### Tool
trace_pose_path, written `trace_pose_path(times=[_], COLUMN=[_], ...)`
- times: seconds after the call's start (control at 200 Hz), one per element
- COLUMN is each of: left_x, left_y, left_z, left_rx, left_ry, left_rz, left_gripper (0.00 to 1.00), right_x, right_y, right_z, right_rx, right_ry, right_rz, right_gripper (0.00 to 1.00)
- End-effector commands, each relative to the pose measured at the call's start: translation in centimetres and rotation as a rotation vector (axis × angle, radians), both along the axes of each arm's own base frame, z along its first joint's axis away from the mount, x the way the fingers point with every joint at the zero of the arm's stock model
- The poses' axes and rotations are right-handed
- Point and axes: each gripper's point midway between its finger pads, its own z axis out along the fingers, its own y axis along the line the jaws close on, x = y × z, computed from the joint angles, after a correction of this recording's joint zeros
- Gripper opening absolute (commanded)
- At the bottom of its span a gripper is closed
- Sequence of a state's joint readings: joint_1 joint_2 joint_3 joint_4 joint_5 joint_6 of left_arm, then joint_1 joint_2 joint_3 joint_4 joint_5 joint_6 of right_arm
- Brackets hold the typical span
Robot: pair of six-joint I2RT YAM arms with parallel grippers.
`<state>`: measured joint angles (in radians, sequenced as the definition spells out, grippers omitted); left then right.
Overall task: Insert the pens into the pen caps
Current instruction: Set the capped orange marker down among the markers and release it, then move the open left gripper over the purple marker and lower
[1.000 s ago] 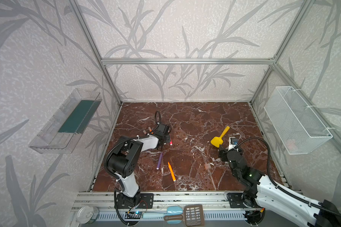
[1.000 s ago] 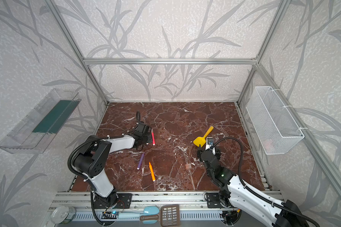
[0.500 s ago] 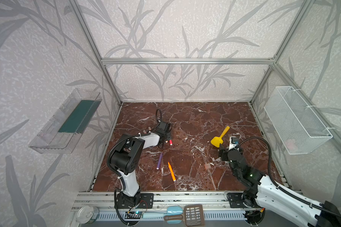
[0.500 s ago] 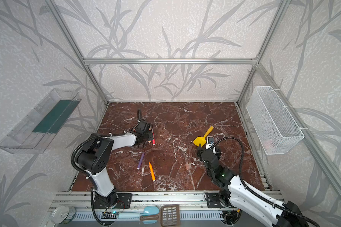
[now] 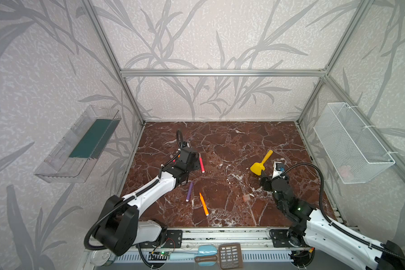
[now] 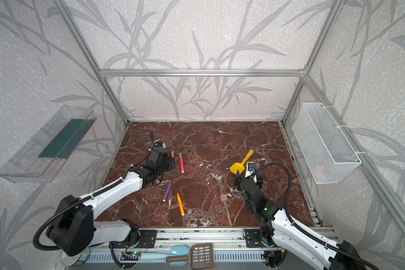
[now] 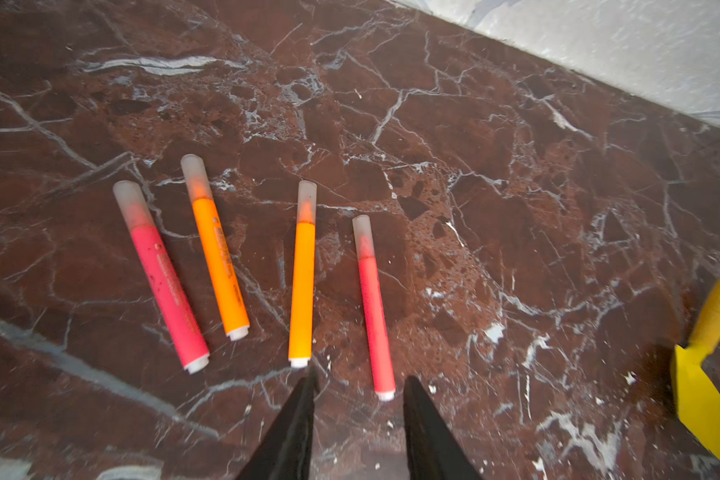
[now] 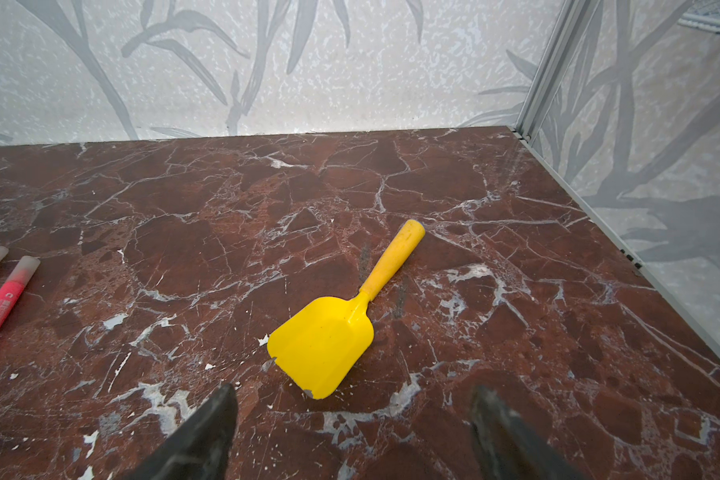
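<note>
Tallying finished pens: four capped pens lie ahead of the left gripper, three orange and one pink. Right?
Not quite. In the left wrist view, the four ahead of the left gripper are two orange pens and two pink pens, all capped.

Three orange pens [image 7: 220,262] [image 7: 302,286] [image 5: 204,207], two red-pink pens [image 7: 165,282] [image 7: 375,316], one purple pen [image 5: 189,191], four fitted pen caps [image 7: 127,199] [image 7: 194,172] [image 7: 307,199] [image 7: 362,232], one loose pen cap [image 5: 246,198], one yellow spatula [image 8: 329,345]

Both top views: L fingers [image 7: 296,428] hidden under wrist of L arm [image 5: 150,189], which also covers most capped pens [image 7: 165,286]. Only a red-pink pen [image 5: 201,163] shows whole, plus tip of an orange pen [image 6: 172,154]. Those two run off pic edge in R wrist view. Pen cap [image 5: 246,198]: tiny, blurry. Pinkish thing [image 5: 345,170] in wire basket [image 5: 351,140]: can't tell what. Yellow scoop [image 7: 701,365] clipped in L wrist view. R fingers [image 8: 208,432] blurred.
</note>
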<state>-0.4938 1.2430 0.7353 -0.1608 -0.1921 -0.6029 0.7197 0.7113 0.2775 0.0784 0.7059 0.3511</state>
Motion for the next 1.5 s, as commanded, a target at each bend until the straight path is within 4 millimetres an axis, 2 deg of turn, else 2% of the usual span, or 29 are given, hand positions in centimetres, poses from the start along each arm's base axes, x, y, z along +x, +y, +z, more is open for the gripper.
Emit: trace_pose_path(times=[0.0,0.21,0.315,0.36,0.425,0.685,0.82,0.96,1.254,1.494], left_x=[-3.7,-8.6,-9.5,-9.8,-9.8,-9.4,-8.9,-8.9,-9.3,-9.9], left_y=[2.6,3.6,3.2,2.4,1.1,0.1,-0.1,0.8,1.1,1.3], left_z=[-1.7,-3.3,-4.9,-5.2,-5.7,-9.3,-10.1,-11.0,-11.0,-9.9], left_rx=[0.081,0.058,0.031,0.001,-0.039,0.007,0.046,0.113,0.201,0.243], left_ry=[0.058,0.104,0.113,0.134,0.137,0.243,0.280,0.299,0.343,0.331], left_rz=[0.062,0.006,-0.041,-0.079,-0.127,-0.143,-0.134,-0.098,-0.083,-0.082], left_gripper=[0.37,0.39,0.41,0.41,0.41,0.38,0.35,0.35,0.32,0.34], right_x=[-0.1,-0.6,-0.7,-0.7,-0.7,-0.5,-0.3,-0.2,-0.2,-0.3], right_y=[-0.2,-0.2,-0.2,-0.2,-0.2,0.0,0.0,0.2,0.2,0.2], right_z=[0.3,0.2,0.3,0.3,0.3,0.1,0.0,0.0,0.0,0.0], right_rx=[0.028,0.047,0.057,0.057,0.055,0.044,0.033,0.030,0.029,0.032], right_ry=[-0.020,-0.020,-0.027,-0.028,-0.029,-0.016,-0.007,-0.003,-0.005,-0.005], right_rz=[-0.007,0.015,0.021,0.019,0.019,0.022,0.015,0.016,0.020,0.021], right_gripper=[0.85,0.85,0.85,0.85,0.85,0.84,0.85,0.84,0.84,0.84])
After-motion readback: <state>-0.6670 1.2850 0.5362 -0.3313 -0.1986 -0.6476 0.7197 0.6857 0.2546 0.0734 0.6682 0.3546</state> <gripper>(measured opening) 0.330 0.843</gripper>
